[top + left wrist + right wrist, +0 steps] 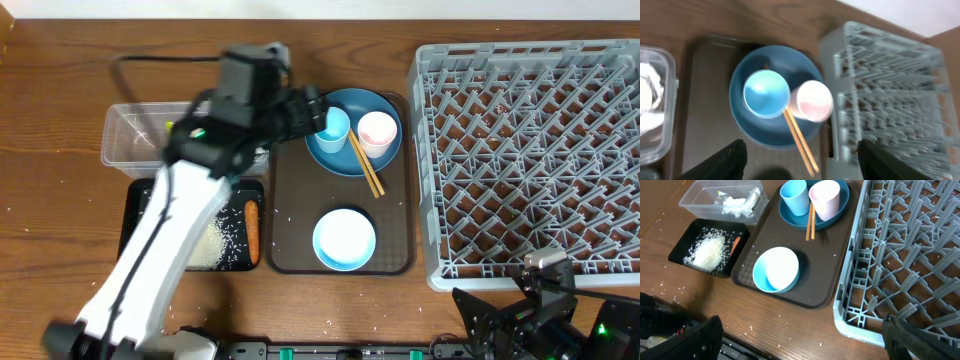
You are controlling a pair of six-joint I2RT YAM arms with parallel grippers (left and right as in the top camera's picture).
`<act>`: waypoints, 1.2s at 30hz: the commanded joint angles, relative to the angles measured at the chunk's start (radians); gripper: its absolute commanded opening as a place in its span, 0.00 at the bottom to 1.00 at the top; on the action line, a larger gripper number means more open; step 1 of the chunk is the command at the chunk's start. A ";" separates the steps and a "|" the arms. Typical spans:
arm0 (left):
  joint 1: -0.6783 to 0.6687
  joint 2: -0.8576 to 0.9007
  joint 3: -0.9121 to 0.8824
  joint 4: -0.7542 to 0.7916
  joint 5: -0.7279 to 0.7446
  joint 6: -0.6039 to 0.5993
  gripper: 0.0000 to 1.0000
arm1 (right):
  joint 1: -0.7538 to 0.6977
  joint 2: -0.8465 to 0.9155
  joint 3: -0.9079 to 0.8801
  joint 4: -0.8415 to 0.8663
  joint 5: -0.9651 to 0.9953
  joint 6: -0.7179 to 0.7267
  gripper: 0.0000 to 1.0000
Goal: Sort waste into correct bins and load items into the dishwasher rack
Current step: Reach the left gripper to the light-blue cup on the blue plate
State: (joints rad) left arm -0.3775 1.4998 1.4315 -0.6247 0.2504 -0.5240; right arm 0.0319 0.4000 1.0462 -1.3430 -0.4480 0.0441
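The grey lattice rack (530,150) fills the frame's right, at centre the dark blue dish (337,160) carries an upright light blue cup (333,125), pink cup (377,130) and slanting chopsticks (366,166), the light blue bowl (345,238) sits below, and at left the clear tub (120,135) holds tissue (735,202) above the black tray (687,234) of rice (218,245) and carrot (252,228).

My end effector (801,152) hung above the dark blue dish (757,131), fingers spread wide, gripping nothing. The light blue cup (766,93) and pink cup (812,101) sat in it side by side. The chopsticks (801,139) poked out over its rim onto the brown tray (705,100). The grey rack (890,100) was to the right, and the clear tub (667,107) with tissue (647,95) far left.
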 commanded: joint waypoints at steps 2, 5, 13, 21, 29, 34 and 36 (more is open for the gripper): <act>-0.031 0.129 0.013 0.037 -0.183 -0.023 0.68 | -0.006 0.006 0.005 -0.002 0.003 0.003 0.99; -0.032 0.212 0.013 0.058 -0.192 -0.062 0.66 | -0.006 0.006 0.005 -0.002 0.003 0.003 0.99; -0.032 0.359 0.013 0.113 -0.191 -0.066 0.59 | -0.006 0.006 0.005 -0.002 0.003 0.003 0.99; -0.032 0.423 0.013 0.126 -0.192 -0.080 0.48 | -0.006 0.006 0.005 -0.002 0.003 0.003 0.99; -0.034 0.438 0.010 0.129 -0.192 -0.080 0.29 | -0.006 0.006 0.005 -0.002 0.003 0.003 0.99; -0.034 0.439 0.004 0.129 -0.192 -0.081 0.25 | -0.006 0.006 0.005 -0.002 0.003 0.003 0.99; -0.034 0.439 -0.006 0.129 -0.192 -0.081 0.24 | -0.006 0.006 0.005 -0.002 0.003 0.003 0.99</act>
State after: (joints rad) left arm -0.4095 1.9247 1.4311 -0.4957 0.0711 -0.6037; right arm 0.0319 0.4000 1.0462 -1.3430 -0.4480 0.0441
